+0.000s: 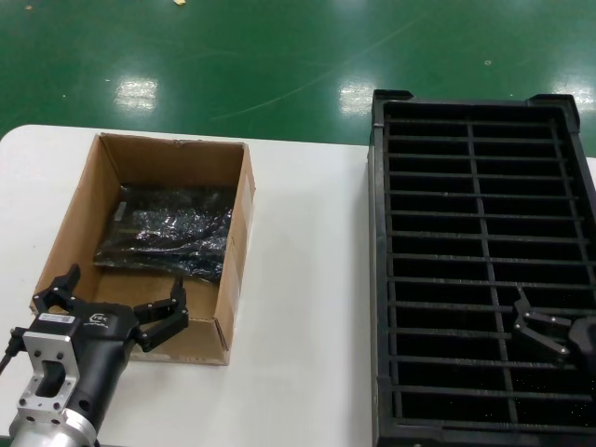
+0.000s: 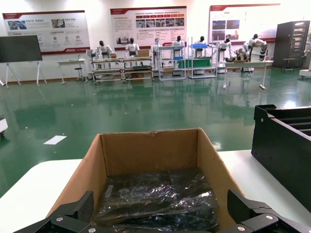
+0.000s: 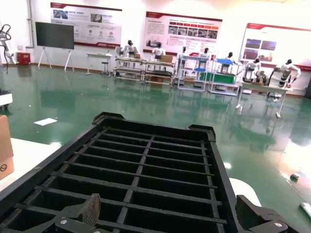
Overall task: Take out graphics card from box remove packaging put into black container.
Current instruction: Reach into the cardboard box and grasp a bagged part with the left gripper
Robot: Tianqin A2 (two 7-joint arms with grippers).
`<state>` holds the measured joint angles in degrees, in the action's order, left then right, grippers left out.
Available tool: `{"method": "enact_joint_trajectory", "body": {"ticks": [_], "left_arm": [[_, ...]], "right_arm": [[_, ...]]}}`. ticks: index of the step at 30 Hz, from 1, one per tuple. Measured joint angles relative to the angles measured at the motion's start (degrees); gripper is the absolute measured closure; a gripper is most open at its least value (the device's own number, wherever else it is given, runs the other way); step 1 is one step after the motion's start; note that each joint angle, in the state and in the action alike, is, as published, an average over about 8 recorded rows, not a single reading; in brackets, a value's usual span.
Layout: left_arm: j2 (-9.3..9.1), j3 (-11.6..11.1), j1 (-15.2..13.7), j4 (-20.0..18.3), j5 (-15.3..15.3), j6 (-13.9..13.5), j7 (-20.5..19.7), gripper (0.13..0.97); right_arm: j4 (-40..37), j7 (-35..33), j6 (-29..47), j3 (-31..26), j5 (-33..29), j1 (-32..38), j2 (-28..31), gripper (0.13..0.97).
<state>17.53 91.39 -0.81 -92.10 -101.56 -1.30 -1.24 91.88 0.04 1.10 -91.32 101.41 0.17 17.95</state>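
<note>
Your left gripper [image 1: 119,296]: jaws wide, empty, at the box [image 1: 237,233] near edge | right gripper [image 1: 543,328]: wide, empty, over black container [image 1: 380,279].

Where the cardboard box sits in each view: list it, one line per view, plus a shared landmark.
Head view: the box lies at left, just beyond the left gripper.
Left wrist view: centre, open, holding the packaging.
Right wrist view: only a corner at the picture's edge.
Shared landmark: the black container.
</note>
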Motion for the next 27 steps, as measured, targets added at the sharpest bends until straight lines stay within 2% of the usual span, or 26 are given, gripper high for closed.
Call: {"method": "enact_joint_trajectory", "body": {"ticks": [11, 15, 18, 21, 24, 27], "left_arm": [[0.01, -0.1, -0.2, 0.1, 0.2, -0.3, 0.4, 0.132], [1.55, 0.5, -2.0, 0.7, 1.4, -1.4, 1.2, 0.132], [4.59, 2.3, -5.1, 1.9, 4.0, -3.3, 0.5, 0.132], [8.34, 4.8, -9.5, 4.0, 8.6, -6.5, -1.5, 0.132], [11.57, 7.5, -15.3, 7.7, 14.4, -11.2, -2.9, 0.132], [13.91, 10.4, -21.8, 12.8, 19.8, -16.0, -2.4, 0.132]], "right_arm": [[0.0, 0.0, 0.0, 0.0, 0.0, 0.0, 0.0, 0.129], [0.0, 0.0, 0.0, 0.0, 0.0, 0.0, 0.0, 0.129], [0.0, 0.0, 0.0, 0.0, 0.0, 0.0, 0.0, 0.129], [0.0, 0.0, 0.0, 0.0, 0.0, 0.0, 0.0, 0.129], [0.0, 0.0, 0.0, 0.0, 0.0, 0.0, 0.0, 0.129], [0.0, 0.0, 0.0, 0.0, 0.0, 0.0, 0.0, 0.129]]}}
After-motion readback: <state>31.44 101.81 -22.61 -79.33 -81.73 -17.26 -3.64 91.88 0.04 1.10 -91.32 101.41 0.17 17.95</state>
